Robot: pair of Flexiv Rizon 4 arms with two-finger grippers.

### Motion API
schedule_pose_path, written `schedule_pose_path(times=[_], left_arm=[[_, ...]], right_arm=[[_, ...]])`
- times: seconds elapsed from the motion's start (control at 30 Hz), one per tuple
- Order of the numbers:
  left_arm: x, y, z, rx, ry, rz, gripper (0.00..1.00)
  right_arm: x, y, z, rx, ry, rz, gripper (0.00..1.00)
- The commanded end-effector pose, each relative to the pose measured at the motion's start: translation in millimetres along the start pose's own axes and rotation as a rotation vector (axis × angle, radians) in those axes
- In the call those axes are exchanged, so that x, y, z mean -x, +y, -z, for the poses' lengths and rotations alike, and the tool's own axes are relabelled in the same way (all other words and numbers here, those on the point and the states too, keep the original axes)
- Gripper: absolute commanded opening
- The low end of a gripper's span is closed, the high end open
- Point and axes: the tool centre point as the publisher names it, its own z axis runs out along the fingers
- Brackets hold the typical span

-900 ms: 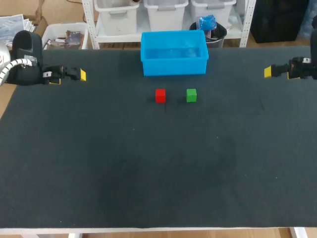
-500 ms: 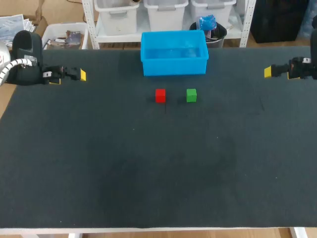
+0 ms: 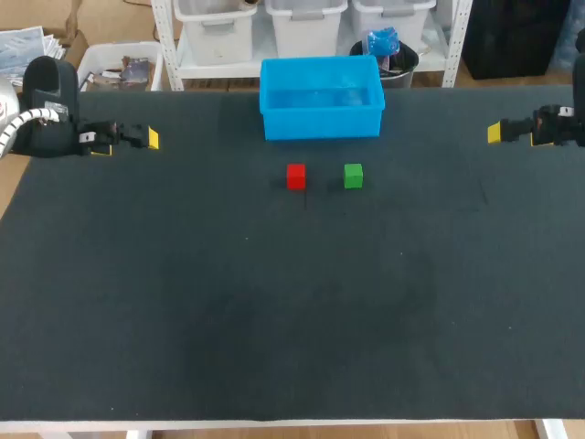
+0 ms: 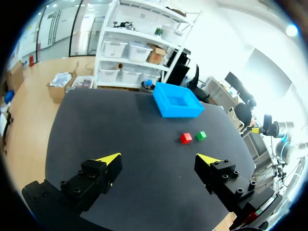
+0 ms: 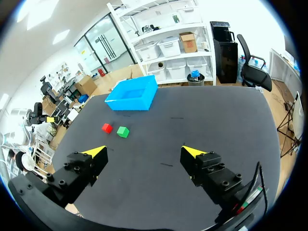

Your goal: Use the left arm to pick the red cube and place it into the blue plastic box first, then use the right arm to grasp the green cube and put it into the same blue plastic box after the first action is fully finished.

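Note:
The red cube [image 3: 295,176] and the green cube [image 3: 353,176] sit side by side on the black table, just in front of the blue plastic box [image 3: 321,97], which looks empty. My left gripper [image 3: 146,138] hovers open near the table's far left edge, well left of the red cube. My right gripper [image 3: 494,133] stands open at the far right. Ahead of the open left gripper [image 4: 159,158] in its wrist view lie the red cube [image 4: 186,138], green cube [image 4: 201,135] and box [image 4: 177,99]. The right gripper [image 5: 144,151] faces the red cube [image 5: 107,127], green cube [image 5: 122,131] and box [image 5: 132,94].
The black table [image 3: 292,302] stretches wide and flat between the cubes and its front edge. Nothing else lies on it.

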Motion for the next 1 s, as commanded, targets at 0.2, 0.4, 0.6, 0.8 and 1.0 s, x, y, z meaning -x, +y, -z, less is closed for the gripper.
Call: schedule_pose_path(times=[0.2, 0.4, 0.6, 0.8, 1.0], left_arm=[[-0.6, 2.0, 0, -0.008, -0.004, -0.002, 1.0], [-0.6, 2.0, 0, -0.008, -0.004, -0.002, 1.0], [-0.6, 2.0, 0, -0.008, -0.004, -0.002, 1.0], [-0.6, 2.0, 0, -0.008, -0.004, -0.002, 1.0], [7.9, -9.6, -11, 0.032, 0.042, -0.023, 1.0]], right_arm=[[0, 0, -1, -0.002, 0.001, 0.0, 1.0], [0, 0, -1, -0.002, 0.001, 0.0, 1.0], [0, 0, -1, -0.002, 0.001, 0.0, 1.0], [0, 0, -1, -0.002, 0.001, 0.0, 1.0], [0, 0, -1, -0.002, 0.001, 0.0, 1.0]])
